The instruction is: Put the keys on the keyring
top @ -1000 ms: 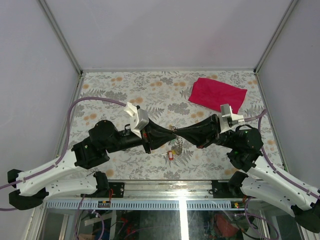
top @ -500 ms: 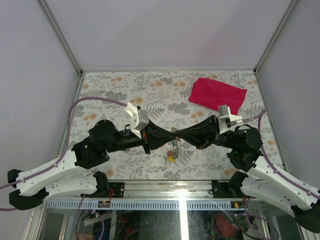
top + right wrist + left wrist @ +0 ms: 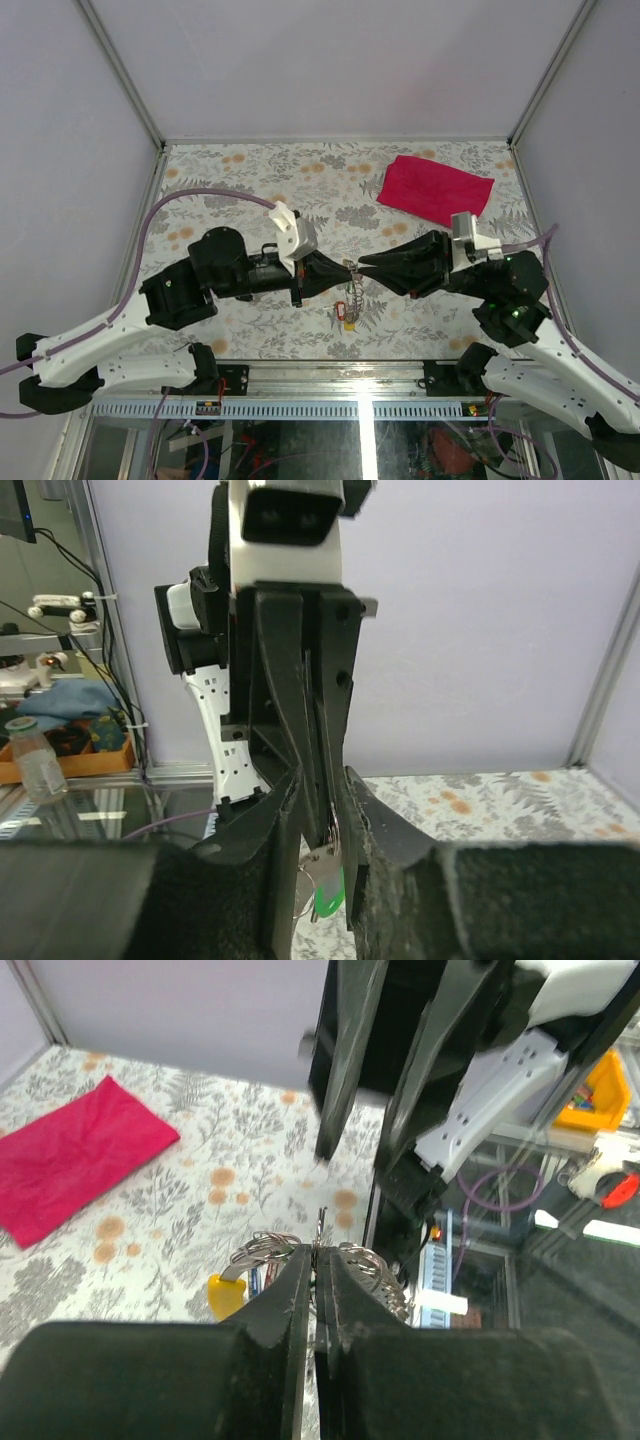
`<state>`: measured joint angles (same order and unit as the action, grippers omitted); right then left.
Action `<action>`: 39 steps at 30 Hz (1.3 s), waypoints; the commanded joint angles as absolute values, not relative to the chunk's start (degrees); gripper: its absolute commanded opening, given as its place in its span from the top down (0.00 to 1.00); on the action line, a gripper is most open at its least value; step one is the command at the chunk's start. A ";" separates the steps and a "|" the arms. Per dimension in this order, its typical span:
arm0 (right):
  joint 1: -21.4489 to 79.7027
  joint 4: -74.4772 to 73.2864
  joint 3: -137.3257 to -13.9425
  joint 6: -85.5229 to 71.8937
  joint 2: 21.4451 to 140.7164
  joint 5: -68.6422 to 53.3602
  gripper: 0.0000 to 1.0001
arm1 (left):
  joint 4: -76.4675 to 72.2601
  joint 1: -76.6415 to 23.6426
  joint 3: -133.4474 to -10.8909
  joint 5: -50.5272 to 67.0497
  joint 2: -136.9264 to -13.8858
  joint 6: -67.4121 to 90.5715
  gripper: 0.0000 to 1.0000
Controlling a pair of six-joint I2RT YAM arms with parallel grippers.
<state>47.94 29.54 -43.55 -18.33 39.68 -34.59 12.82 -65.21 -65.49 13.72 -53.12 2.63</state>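
The keyring (image 3: 350, 283), a coil of thin silvery wire, hangs above the table's near middle, with my left gripper (image 3: 345, 270) shut on it. In the left wrist view the ring's loops (image 3: 262, 1250) bulge out on both sides of the shut left gripper (image 3: 317, 1250), and a yellow tag (image 3: 228, 1295) hangs below. A red tag (image 3: 349, 311) dangles under the ring. My right gripper (image 3: 363, 266) faces the left one tip to tip. In the right wrist view my right gripper (image 3: 322, 780) stands open, and a key with a green tag (image 3: 328, 892) hangs in the gap.
A red cloth (image 3: 434, 188) lies flat at the back right of the floral table (image 3: 230, 180). Grey walls close in the left, right and far sides. Both arms reach inward over the table's near half.
The left gripper has shut fully on the ring and turned a little. The right gripper has opened and drawn back to the right.
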 commanded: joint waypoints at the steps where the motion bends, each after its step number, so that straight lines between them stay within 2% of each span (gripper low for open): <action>1: 47.81 15.49 -51.49 -9.18 37.31 -35.32 0.72 | 27.57 -65.48 -74.01 15.40 -56.19 -4.91 1.00; 9: 47.81 -6.60 -60.34 -1.66 41.16 -41.25 0.70 | 54.07 -65.45 -89.88 14.36 -66.23 -17.02 1.00; 16: 47.78 -10.74 -60.55 0.23 44.29 -43.87 0.68 | 70.15 -65.51 -101.80 10.25 -75.50 -21.92 1.00; 31: 47.77 5.22 -53.74 -6.06 49.90 -49.44 0.69 | 71.69 -66.20 -104.45 10.02 -77.58 -22.43 1.00; 39: 47.81 7.46 -52.29 -6.52 51.43 -49.00 0.69 | 71.66 -66.53 -104.99 10.14 -77.80 -22.68 1.00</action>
